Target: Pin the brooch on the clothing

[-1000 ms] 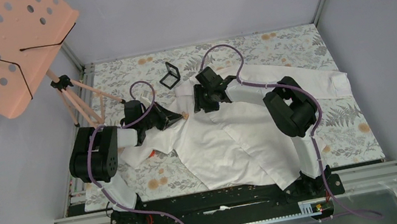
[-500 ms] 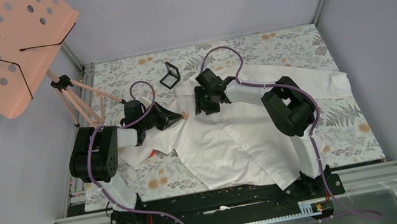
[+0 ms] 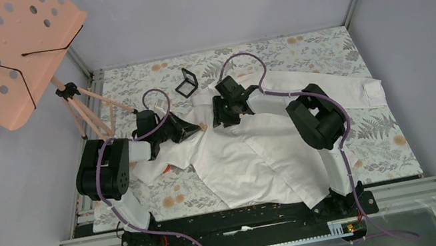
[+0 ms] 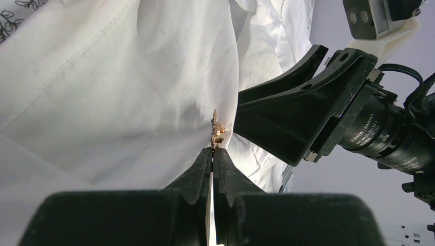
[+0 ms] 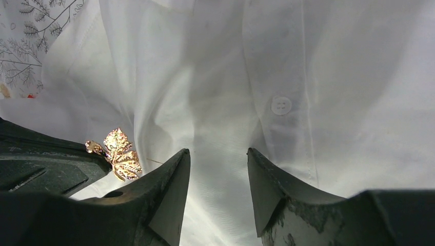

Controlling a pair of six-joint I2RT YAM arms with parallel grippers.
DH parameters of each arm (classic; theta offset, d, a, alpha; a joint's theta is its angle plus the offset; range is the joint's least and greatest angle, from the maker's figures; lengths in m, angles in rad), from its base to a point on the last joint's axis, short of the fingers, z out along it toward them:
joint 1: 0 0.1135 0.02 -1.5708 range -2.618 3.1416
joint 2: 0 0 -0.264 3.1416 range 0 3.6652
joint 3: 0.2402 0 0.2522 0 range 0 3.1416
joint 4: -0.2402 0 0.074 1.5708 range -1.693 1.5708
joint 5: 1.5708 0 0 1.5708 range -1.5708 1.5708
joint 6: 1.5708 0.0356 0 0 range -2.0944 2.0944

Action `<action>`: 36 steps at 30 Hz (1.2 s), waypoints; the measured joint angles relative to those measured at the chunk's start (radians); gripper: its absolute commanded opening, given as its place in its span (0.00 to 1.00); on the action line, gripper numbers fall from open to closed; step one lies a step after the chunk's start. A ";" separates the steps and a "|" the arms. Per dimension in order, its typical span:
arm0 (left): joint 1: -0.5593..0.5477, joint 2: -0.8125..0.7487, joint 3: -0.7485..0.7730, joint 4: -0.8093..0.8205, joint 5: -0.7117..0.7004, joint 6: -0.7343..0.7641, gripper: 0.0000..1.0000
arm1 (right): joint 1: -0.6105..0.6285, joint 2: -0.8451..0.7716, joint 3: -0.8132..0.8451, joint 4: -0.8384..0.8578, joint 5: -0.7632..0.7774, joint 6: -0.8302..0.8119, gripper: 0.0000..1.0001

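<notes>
The left gripper (image 4: pixel 213 151) is seen clamped on the brooch (image 4: pixel 217 129), which is held edge-on at its tips against the shirt (image 4: pixel 102 92) ahead. Only in the right wrist view is the brooch's face shown: gold and leaf-shaped, just left of the right gripper (image 5: pixel 218 154), whose jaws are parted over bare cloth. One button (image 5: pixel 281 105) is seen beyond its right finger. Only from above is one black square case (image 3: pixel 186 82) shown, beyond both grippers. One brooch, one shirt and two grippers are counted.
</notes>
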 measured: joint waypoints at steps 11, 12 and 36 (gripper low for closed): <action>0.000 0.000 0.000 -0.014 -0.001 0.011 0.00 | -0.001 -0.039 -0.029 0.024 -0.018 0.005 0.52; 0.000 0.000 0.000 -0.017 -0.001 0.013 0.00 | -0.002 -0.042 -0.029 0.027 -0.023 0.007 0.52; -0.005 0.000 0.006 -0.023 0.000 0.023 0.00 | -0.002 -0.047 -0.029 0.094 -0.117 0.053 0.50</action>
